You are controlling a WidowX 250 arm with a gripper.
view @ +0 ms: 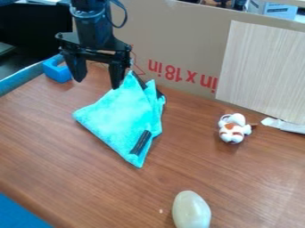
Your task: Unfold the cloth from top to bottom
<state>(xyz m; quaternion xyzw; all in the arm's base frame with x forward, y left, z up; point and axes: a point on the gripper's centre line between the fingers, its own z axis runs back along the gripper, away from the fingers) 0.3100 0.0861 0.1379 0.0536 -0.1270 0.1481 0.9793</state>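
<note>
Tabletop (89, 178): brown, wood-grained; likely chosen as flat ground for spreading fabric.
Cardboard (191, 35): standing along the far side, probably as a low fence against things sliding off.
Pale panel (262, 71): upright against the cardboard, perhaps as a brace or patch for it.
Arm (94, 31): coming in at the top, left of centre; apparently placed to work from the far end.
Cloth (119, 116): turquoise, left of centre on the tabletop; folded into a rough triangle, pointed at the near end, peaked and layered at the far end. Not yet unfolded; probably best opened by lifting a top layer at the peak and drawing it toward the near point. Likely to slide or bunch if pinched through several layers.
Pincer (96, 84): wide open, pointing down at the far left edge of the cloth, gripping nothing. Close beside the peak on one side; hard to tell whether touching. Probably spread so as to straddle an edge before closing.
Egg-shaped object (191, 211): lying at the near edge, probably set aside.
Plush toy (231, 129): right of the cloth, well apart, likely just a bystander.
Blue block (56, 71): at the far left corner, beyond the pincer, seemingly out of the way.
</note>
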